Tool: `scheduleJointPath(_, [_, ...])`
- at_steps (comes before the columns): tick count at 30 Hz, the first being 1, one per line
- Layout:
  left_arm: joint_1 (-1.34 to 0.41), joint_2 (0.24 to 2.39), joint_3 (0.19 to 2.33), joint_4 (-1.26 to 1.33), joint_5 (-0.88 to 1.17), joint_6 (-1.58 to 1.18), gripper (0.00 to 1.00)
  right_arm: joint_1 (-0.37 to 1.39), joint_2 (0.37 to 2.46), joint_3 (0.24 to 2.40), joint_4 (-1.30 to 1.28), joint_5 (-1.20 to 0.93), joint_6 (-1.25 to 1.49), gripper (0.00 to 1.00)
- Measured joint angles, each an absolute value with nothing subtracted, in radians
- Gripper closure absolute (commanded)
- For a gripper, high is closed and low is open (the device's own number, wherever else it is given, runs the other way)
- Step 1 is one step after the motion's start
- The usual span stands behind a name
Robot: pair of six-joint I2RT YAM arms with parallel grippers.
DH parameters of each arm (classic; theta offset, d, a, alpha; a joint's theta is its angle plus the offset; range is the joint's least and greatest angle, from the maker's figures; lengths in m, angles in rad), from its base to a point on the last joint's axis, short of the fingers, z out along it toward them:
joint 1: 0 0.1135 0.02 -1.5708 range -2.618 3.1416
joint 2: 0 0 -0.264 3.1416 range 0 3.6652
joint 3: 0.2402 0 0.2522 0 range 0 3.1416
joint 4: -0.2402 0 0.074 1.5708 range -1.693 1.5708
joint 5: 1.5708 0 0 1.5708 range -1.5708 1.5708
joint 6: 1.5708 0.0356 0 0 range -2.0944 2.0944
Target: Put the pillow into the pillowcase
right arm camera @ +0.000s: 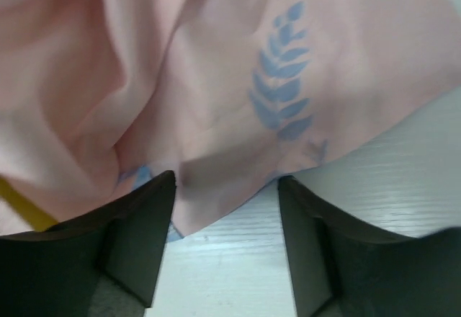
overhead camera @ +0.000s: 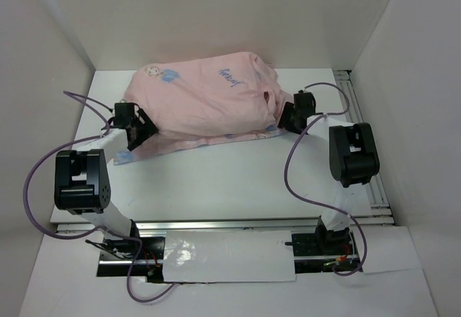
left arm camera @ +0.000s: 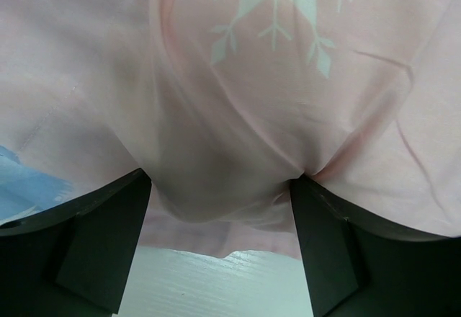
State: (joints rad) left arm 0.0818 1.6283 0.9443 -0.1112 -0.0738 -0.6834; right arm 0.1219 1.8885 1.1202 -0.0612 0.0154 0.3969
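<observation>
About the pillowcase [overhead camera: 209, 94]: lies on the far part of the table [overhead camera: 230, 187], with its long side going left to right. Tips a little, with the left end nearer than the right end. Looks puffy and full, like one big soft lump. Shows its pale pink side on top, with small blue marks. Spreads a thin flat flap out on the near side. Has a white snowflake and a blue leaf printed on it, seen up close. Hides nearly all of the pillow [right arm camera: 18, 202], save for a thin yellow edge low in the right wrist view.

About the left gripper [left arm camera: 220, 187]: sits at the left end of the lump. Stands wide, with a saggy fold of pink cloth between the two fingers, touching both. Does not squash it flat.

About the right gripper [right arm camera: 227, 187]: sits at the right end. Stands partly wide. Has the loose pink edge between the fingers, touching one, with bare table in the rest of the gap. Grips nothing tight.
</observation>
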Motion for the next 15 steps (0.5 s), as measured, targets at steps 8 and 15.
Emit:
scheduleJointPath(8, [0.112,1.597,0.945,-0.138,-0.028,-0.652,0.0,0.05,1.862,1.126,-0.118,0.095,0.387,0.1])
scheduleJointPath(15, [0.184,1.436,1.023,-0.316,-0.034,-0.632,0.0,0.03,1.858,1.199,-0.16,0.173,0.305,0.0])
